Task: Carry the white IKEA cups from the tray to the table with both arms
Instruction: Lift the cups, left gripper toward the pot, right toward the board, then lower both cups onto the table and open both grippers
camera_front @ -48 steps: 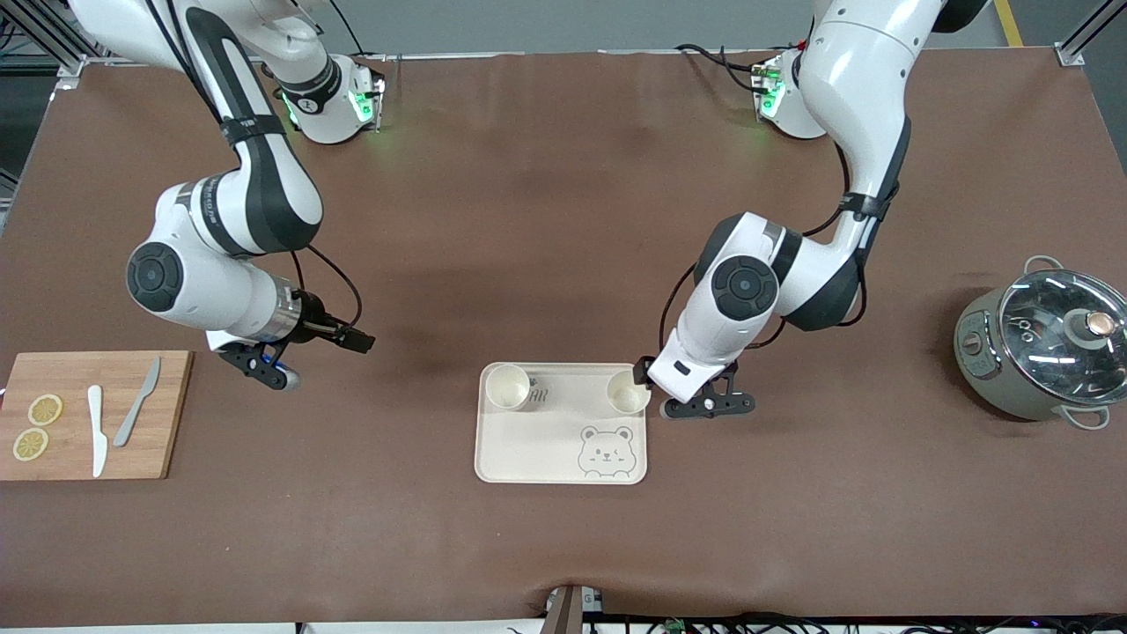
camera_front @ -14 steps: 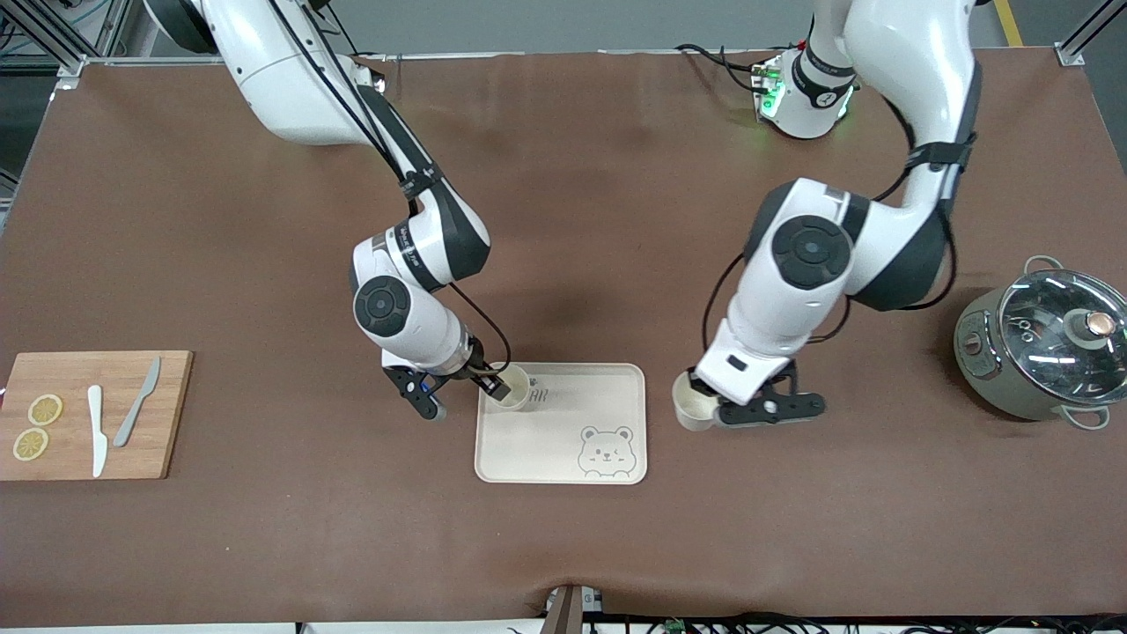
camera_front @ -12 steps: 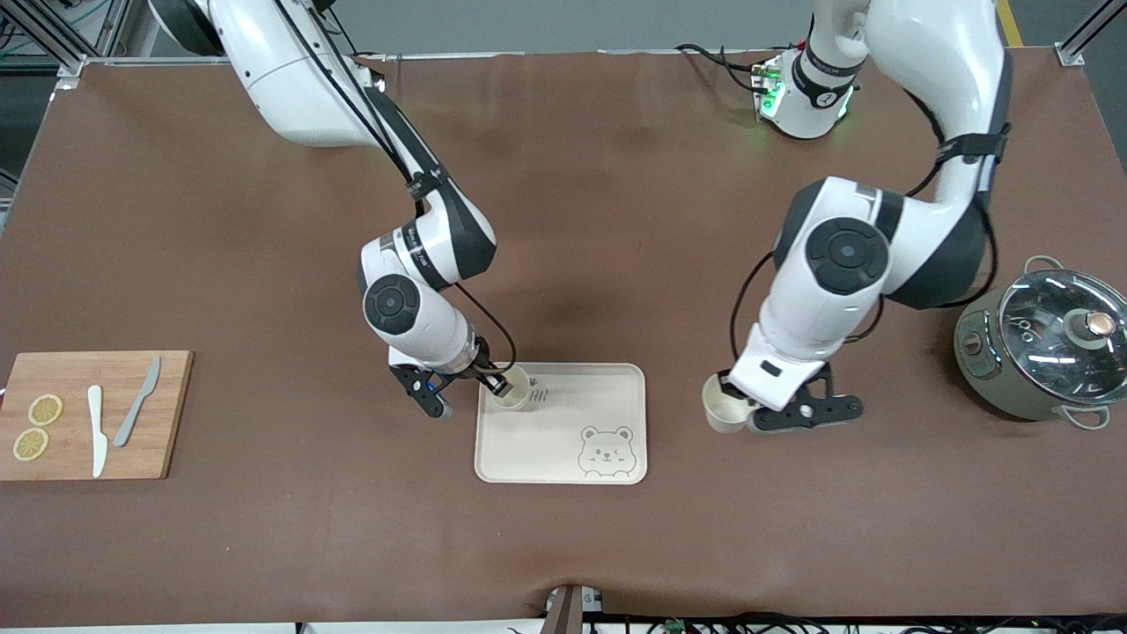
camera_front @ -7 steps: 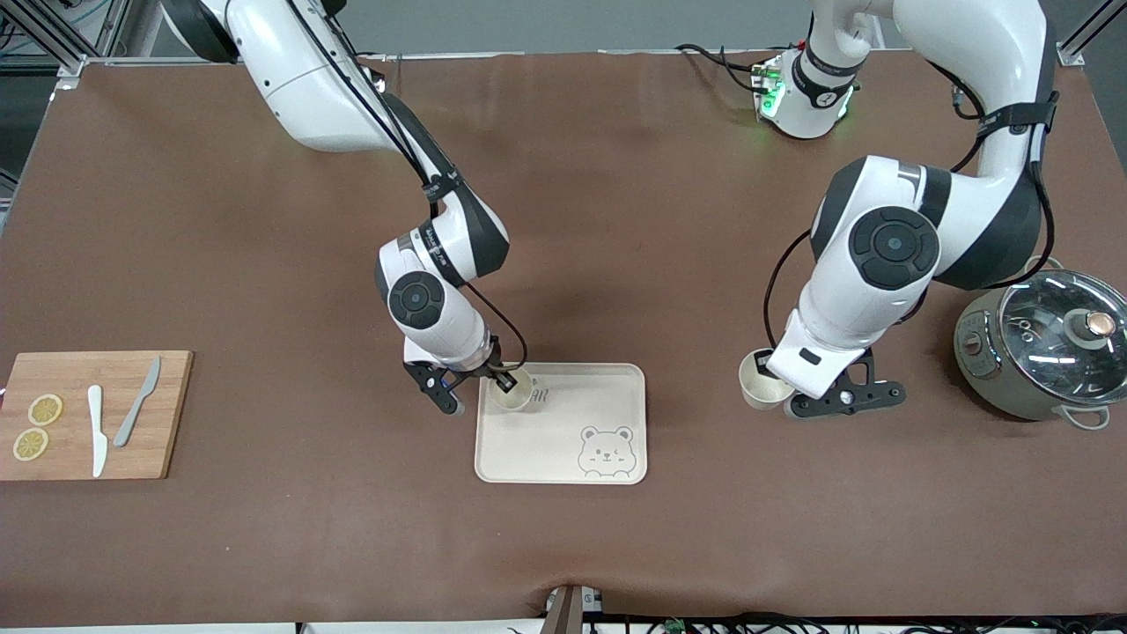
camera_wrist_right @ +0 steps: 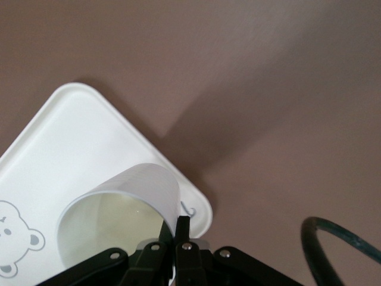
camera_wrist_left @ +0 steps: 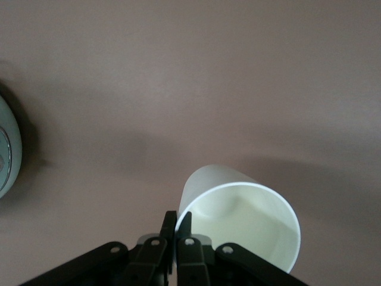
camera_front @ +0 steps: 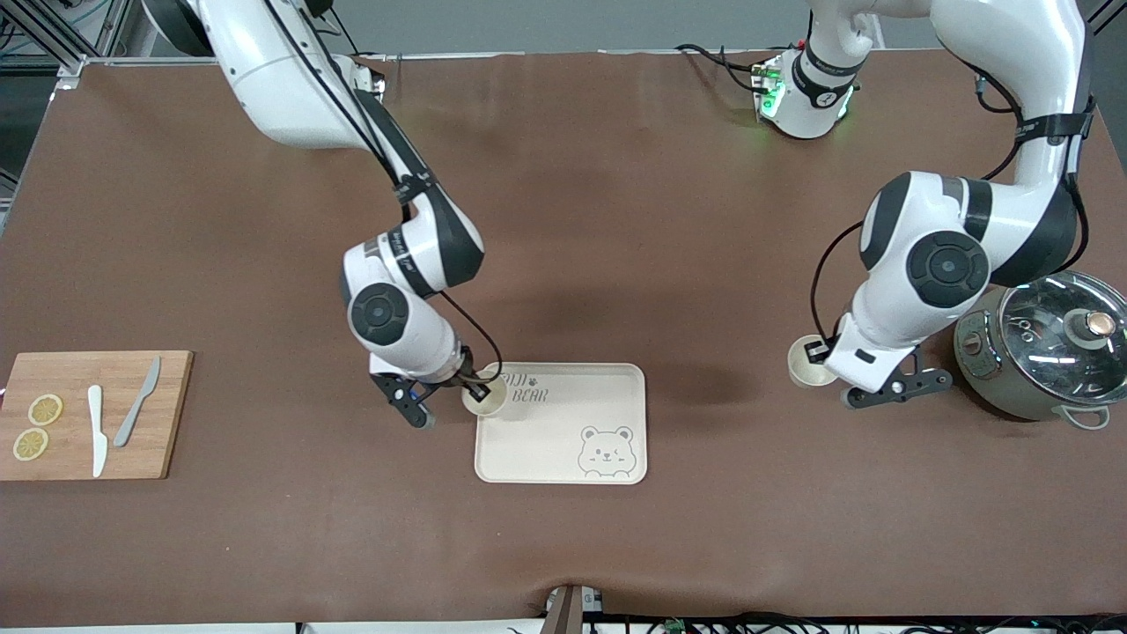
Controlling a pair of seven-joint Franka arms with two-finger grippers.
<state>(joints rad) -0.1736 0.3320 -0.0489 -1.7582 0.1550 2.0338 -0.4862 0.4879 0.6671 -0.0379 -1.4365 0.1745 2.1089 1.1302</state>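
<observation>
Two white IKEA cups are held by their rims. My left gripper (camera_front: 823, 352) is shut on one cup (camera_front: 808, 363) over bare table between the tray and the pot; in the left wrist view its fingers (camera_wrist_left: 177, 223) pinch that cup's wall (camera_wrist_left: 244, 220). My right gripper (camera_front: 478, 389) is shut on the other cup (camera_front: 484, 398) over the corner of the bear-printed tray (camera_front: 563, 440) that lies toward the right arm's end, on the side away from the front camera. The right wrist view shows this cup (camera_wrist_right: 119, 214), pinched by my right gripper (camera_wrist_right: 177, 223), above the tray (camera_wrist_right: 71, 137).
A grey pot with a glass lid (camera_front: 1043, 352) stands at the left arm's end, close to the left gripper; its edge shows in the left wrist view (camera_wrist_left: 6, 149). A wooden board (camera_front: 97, 440) with two knives and lemon slices lies at the right arm's end.
The left arm has carried its cup from the tray toward the pot. The right gripper has shut on the second cup and shifted it toward the tray's corner, uncovering the BEAR lettering.
</observation>
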